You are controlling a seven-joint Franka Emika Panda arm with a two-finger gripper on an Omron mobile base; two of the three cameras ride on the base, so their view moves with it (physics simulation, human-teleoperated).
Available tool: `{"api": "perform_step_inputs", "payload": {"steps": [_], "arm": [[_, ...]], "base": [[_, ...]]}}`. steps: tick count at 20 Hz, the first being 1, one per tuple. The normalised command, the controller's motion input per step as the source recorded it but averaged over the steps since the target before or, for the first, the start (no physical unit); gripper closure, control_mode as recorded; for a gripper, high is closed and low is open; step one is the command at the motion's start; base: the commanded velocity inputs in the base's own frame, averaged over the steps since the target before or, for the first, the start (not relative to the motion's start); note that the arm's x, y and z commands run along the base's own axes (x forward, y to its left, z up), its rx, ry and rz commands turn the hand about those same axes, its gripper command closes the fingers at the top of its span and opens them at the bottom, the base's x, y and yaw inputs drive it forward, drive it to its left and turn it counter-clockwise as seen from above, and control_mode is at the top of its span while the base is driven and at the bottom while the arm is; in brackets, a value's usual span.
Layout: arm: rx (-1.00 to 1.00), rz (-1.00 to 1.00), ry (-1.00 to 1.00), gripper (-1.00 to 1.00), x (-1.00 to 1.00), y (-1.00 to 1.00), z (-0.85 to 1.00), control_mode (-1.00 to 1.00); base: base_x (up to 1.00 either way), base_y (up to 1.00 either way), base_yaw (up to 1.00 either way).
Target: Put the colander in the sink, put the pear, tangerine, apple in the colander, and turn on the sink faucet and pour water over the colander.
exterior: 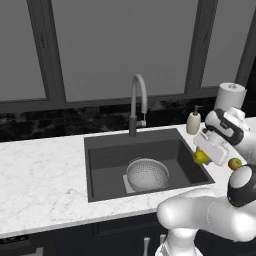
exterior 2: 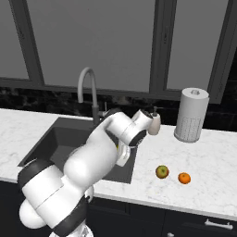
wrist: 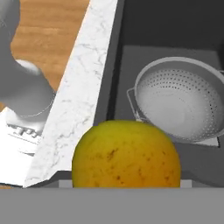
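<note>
Being carried in the end effector (exterior: 204, 156) is the pear (wrist: 126, 154), a yellow fruit that is being gripped between the fingers and held over the right edge of the sink (exterior: 100, 150). From the hand view it is looming close at the bottom, with the colander (wrist: 179, 103) lying beyond it and empty. The colander is already standing on the sink bottom, so the first step is judged to be done. The second step is being worked on: the pear is not yet in the colander and is judged to need carrying leftwards and lowering before release. On the counter (exterior 2: 208, 157) to the right of the sink, the apple (exterior 2: 161, 172), which is looking greenish here, and the tangerine (exterior 2: 184, 178) are lying near each other, both yet to be moved. Farther back, the faucet (exterior: 136, 102) is standing behind the sink, and no water is being seen from it.
</note>
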Motion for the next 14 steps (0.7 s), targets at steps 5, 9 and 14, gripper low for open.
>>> {"api": "perform_step_inputs", "payload": {"steps": [5,9,14], "arm": [[0.11,-0.31,0.55,1.0,0.51,0.47,-0.02,-1.0],[0.19,-0.19,0.47,1.0,0.39,0.34,-0.16,-1.0],[0.14,-0.29,0.29,1.0,0.38,0.38,-0.25,-1.0]], "base": [[0.0,0.0,0.0],[0.0,0.0,0.0],[0.0,0.0,0.0]]}}
